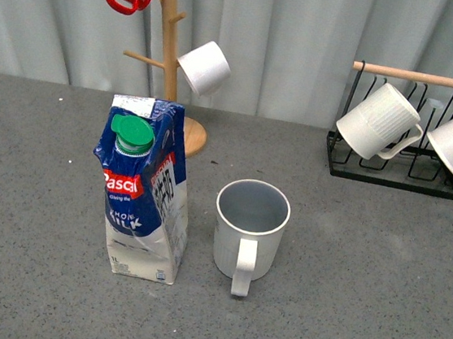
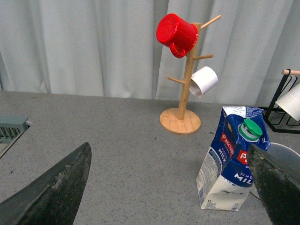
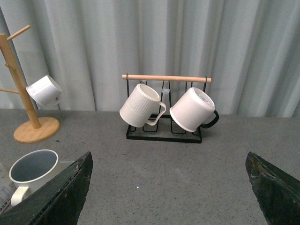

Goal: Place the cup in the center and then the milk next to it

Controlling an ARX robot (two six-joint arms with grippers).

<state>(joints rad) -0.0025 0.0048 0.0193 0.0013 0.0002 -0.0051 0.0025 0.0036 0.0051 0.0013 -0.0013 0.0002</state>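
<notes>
The smooth cup (image 1: 250,225) and the milk carton (image 1: 143,193) stand upright just beside each other mid-surface, a narrow gap between them; the cup's handle points toward the robot. Grey surface (image 1: 373,317) lies open in front of both, to the carton's left and the cup's right. Behind the carton the wooden mug tree (image 1: 170,57) rises, its base near the carton's top edge. The black wire rack (image 1: 394,168) with hanging mugs blocks the far right.
</notes>
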